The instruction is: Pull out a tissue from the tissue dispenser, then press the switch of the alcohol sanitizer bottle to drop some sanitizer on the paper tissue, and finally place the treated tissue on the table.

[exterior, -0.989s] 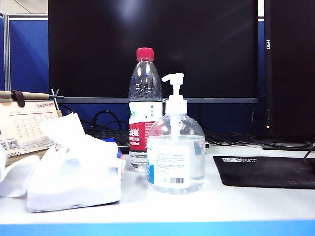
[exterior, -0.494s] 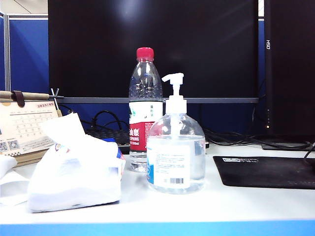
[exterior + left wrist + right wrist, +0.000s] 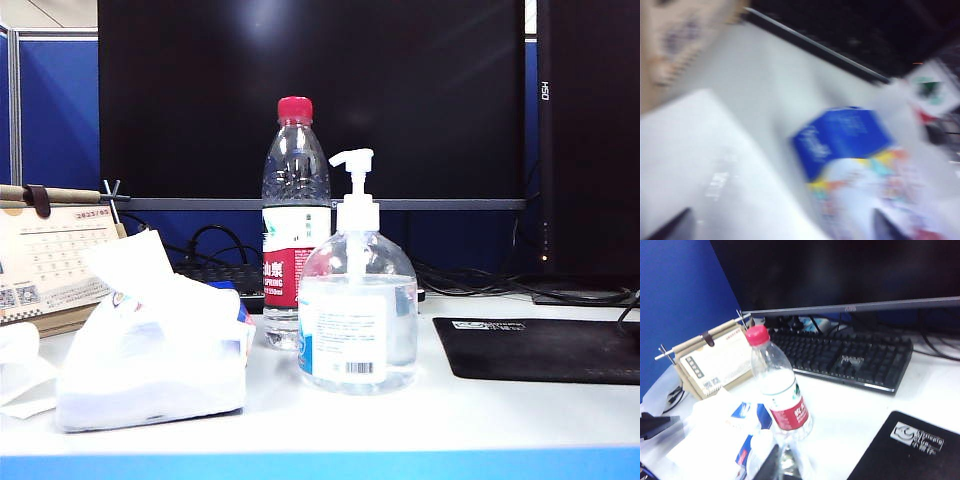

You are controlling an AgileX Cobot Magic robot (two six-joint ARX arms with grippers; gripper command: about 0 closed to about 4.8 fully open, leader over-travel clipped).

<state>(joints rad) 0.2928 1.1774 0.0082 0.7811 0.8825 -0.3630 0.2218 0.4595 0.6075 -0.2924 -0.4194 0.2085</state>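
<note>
The tissue [image 3: 18, 372] lies on the white table [image 3: 440, 405] at the far left, beside the tissue dispenser [image 3: 150, 350]. In the blurred left wrist view my left gripper [image 3: 780, 231] is open, dark fingertips [image 3: 675, 227] wide apart over the white tissue [image 3: 700, 165], with the dispenser's blue end [image 3: 840, 137] close by. The alcohol sanitizer bottle [image 3: 357, 320] stands mid-table with its white switch [image 3: 352, 165] up. My right gripper [image 3: 774, 465] is shut just above the switch [image 3: 760, 445], with nothing in it. Neither gripper shows in the exterior view.
A red-capped water bottle [image 3: 295, 220] stands right behind the sanitizer. A desk calendar [image 3: 50, 260] is at the back left, a black keyboard [image 3: 845, 357] lies under the monitor, and a black mouse pad [image 3: 540, 345] sits on the right.
The tissue at the left edge has sunk from a raised, bulky shape to a low, flat one on the table. Bottles and dispenser have not moved.
</note>
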